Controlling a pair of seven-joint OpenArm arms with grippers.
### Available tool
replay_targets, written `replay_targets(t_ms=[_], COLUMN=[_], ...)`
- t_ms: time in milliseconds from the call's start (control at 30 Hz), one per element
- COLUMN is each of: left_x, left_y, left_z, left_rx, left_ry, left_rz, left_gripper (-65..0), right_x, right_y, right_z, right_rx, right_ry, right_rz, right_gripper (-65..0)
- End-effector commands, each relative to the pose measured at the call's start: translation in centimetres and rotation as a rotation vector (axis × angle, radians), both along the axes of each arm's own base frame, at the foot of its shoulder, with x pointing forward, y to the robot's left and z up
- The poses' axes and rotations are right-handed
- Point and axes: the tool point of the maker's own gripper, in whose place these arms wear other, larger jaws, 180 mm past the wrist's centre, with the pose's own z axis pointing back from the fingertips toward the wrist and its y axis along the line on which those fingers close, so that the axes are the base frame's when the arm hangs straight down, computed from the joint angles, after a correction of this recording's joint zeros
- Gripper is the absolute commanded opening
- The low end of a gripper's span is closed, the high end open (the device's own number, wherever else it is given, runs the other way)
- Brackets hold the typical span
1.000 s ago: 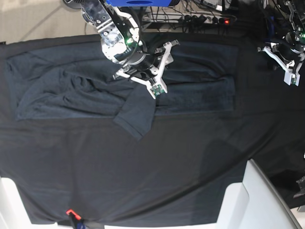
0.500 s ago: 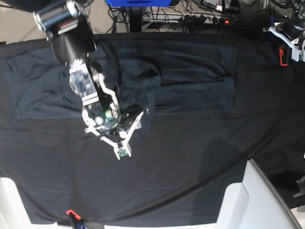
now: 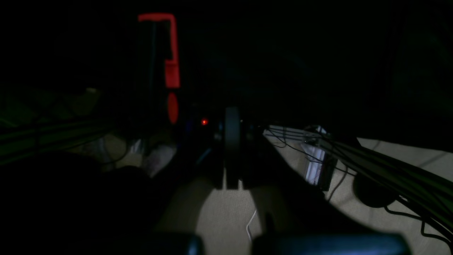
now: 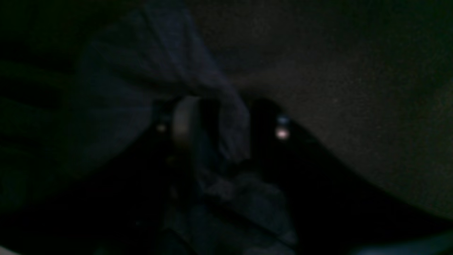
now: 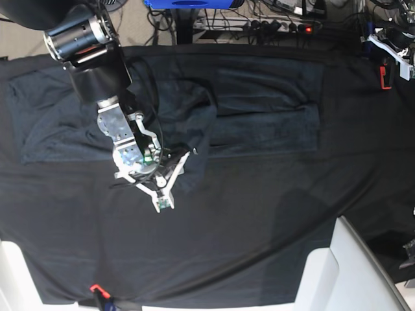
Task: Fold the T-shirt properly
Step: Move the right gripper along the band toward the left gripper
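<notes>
Right gripper [image 5: 170,181] low over the black tablecloth [image 5: 259,220], jaws narrowed around a fold of the T-shirt [image 5: 259,110], not yet pinched; wrist view too dark for certainty. Shirt spread across the cloth from 9 to 2 o'clock, one flap drawn toward centre. Left gripper [image 5: 395,55] at 2 o'clock, cut off by the frame edge, fingers together, empty. No legible brand, label or writing. Red clip [image 3: 170,53] dim in left wrist view.

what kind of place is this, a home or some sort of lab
Most likely a robotics lab: a black tablecloth covers the work table, a power strip and tangled cables lie on the floor behind it, and a dark charcoal-grey short-sleeved T-shirt is spread out.
</notes>
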Motion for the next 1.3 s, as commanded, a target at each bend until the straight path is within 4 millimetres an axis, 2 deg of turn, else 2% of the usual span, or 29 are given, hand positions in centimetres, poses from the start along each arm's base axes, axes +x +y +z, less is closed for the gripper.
replay_targets(t_ms=[0, 67, 167, 300, 467, 633, 767, 833, 933, 1067, 1267], left_x=[0.7, 0.7, 0.8, 0.8, 1.3, 1.3, 1.5, 1.5, 1.6, 1.5, 1.5], left_y=[0.6, 0.6, 0.6, 0.7, 0.8, 1.2, 1.2, 1.2, 1.2, 1.2, 1.2], left_z=[1.0, 1.0, 1.0, 1.0, 1.0, -0.1, -0.2, -0.2, -0.1, -0.2, -0.2], left_rx=[0.023, 0.025, 0.027, 0.029, 0.026, -0.004, -0.009, -0.009, -0.006, -0.008, -0.008], left_ry=[-0.029, -0.028, -0.027, -0.026, -0.036, -0.025, -0.029, -0.029, -0.032, -0.03, -0.03], left_rz=[-0.017, -0.018, -0.02, -0.021, -0.017, 0.012, 0.016, 0.016, 0.013, 0.016, 0.016], left_gripper=[-65.0, -65.0, -65.0, -65.0, -65.0, -65.0, -65.0, -65.0, -65.0, -65.0, -65.0], right_x=[1.0, 1.1, 1.4, 0.9, -1.3, -6.5, -11.0, -12.7, -13.8, -14.0, -15.0], right_y=[0.1, 0.3, 0.7, 1.6, 3.2, 8.1, 12.1, 14.1, 15.9, 17.1, 20.5], right_z=[0.9, 1.1, 2.3, 4.3, 6.6, 7.8, 8.2, 8.4, 8.8, 9.3, 9.6], right_rx=[-0.004, -0.002, 0.014, 0.04, 0.075, 0.104, 0.146, 0.166, 0.18, 0.195, 0.215], right_ry=[-0.02, -0.026, -0.06, -0.081, -0.059, -0.046, -0.035, -0.027, -0.039, -0.073, -0.072], right_rz=[-0.003, -0.001, 0.002, 0.006, 0.018, 0.167, 0.288, 0.342, 0.399, 0.44, 0.58], right_gripper=[-53.9, -65.0, -64.1, -64.2, -64.2, -64.2, -64.2, -64.2, -64.2, -63.8, -63.8])
